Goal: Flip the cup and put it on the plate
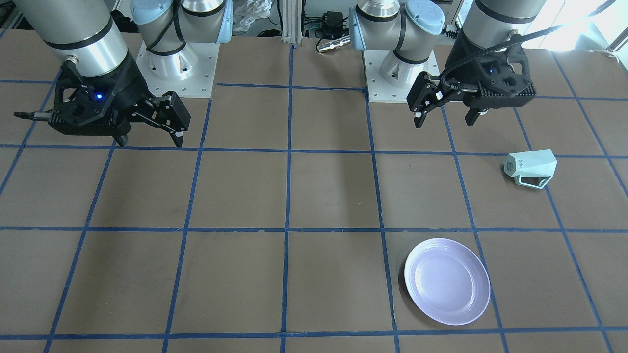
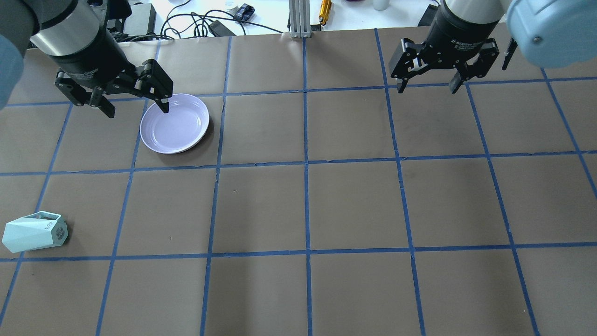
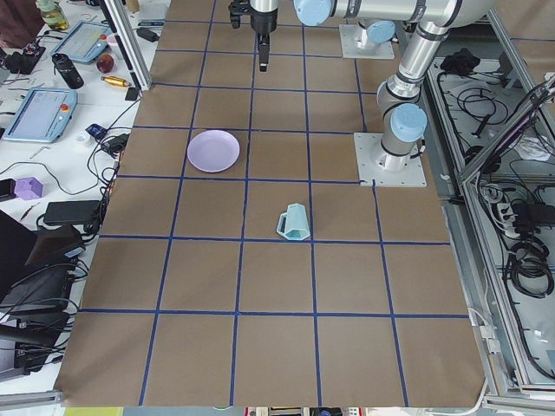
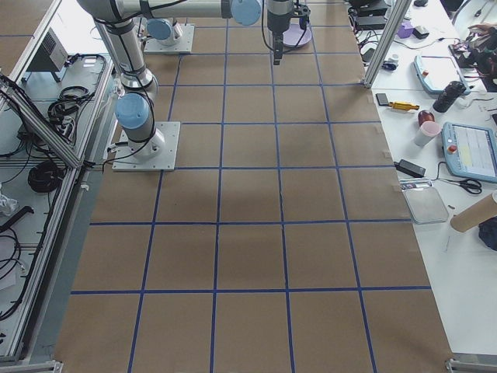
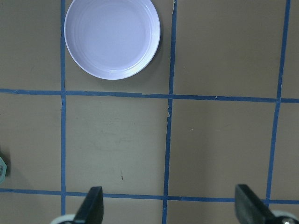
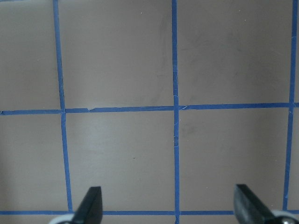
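the cup (image 1: 531, 168) lies on its side on the table (image 1: 314, 196). it is well apart from the plate (image 1: 447, 281), on the robot's side of it and further out toward the robot's left. its handle (image 1: 532, 183) points toward the plate's side of the table. its closed hexagonal end faces the table's middle, so the mouth seems to open outward, away from the plate. this is why the task calls for a flip: the cup has to be stood upright before it can sit on the plate. the plate rests flat and bare, rim up, ready to receive it.

the left gripper (image 2: 136, 109) hangs high over the table on the robot's side of the plate, jaws spread wide and holding nothing. its wrist view shows the plate ahead and only a sliver of the cup at the edge, so i judge it is not yet lined up on the cup. being on the cup's side of the table, it is the likely arm for the job. the right gripper (image 2: 427, 86) hovers far from the plate across the table, also wide open and empty, out of the way.
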